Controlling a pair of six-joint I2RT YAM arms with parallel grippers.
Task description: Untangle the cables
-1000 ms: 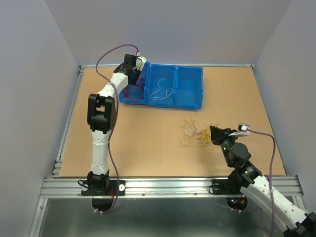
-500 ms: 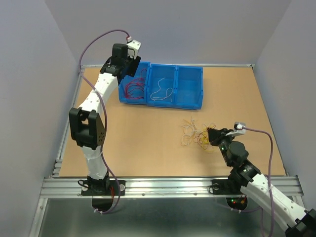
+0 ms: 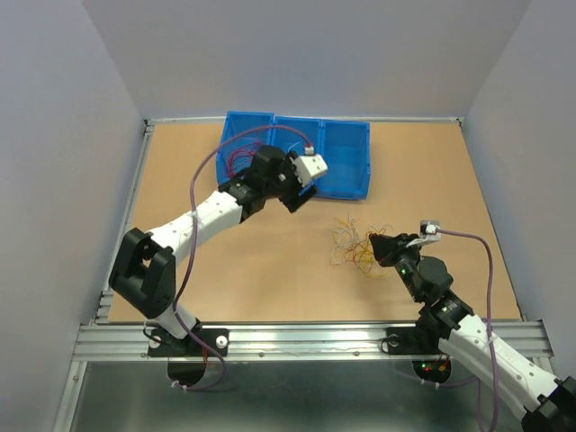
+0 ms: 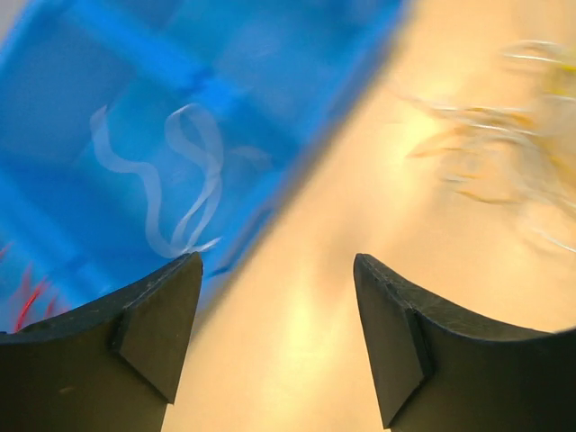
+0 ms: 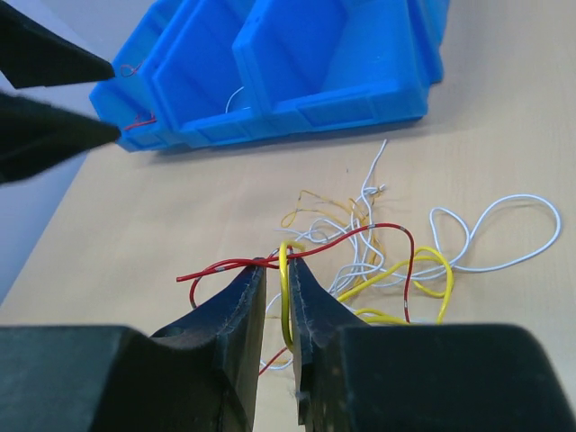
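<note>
Shows, nearest, the right gripper point(image 5: 277, 268) nipped almost shut on a yellow cable point(image 5: 285, 301), a red cable point(image 5: 333, 236) crossing just past the tips; places the tangle of cables point(image 3: 353, 243) on the table point(image 3: 270, 270) beside it; finds the left gripper point(image 4: 279, 270) wide open, empty, just in front of the blue bin point(image 3: 346, 184); farther, a white cable point(image 4: 214, 180) inside the bin. Judged step: freeing the yellow strand; calls next for a slow pull clear while pinning the rest.

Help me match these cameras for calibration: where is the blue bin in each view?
Top external: blue bin at top centre.
Left wrist: bin fills the upper left, blurred.
Right wrist: bin across the top.
Shared landmark: cable tangle on the table near it, seen in all three.
</note>
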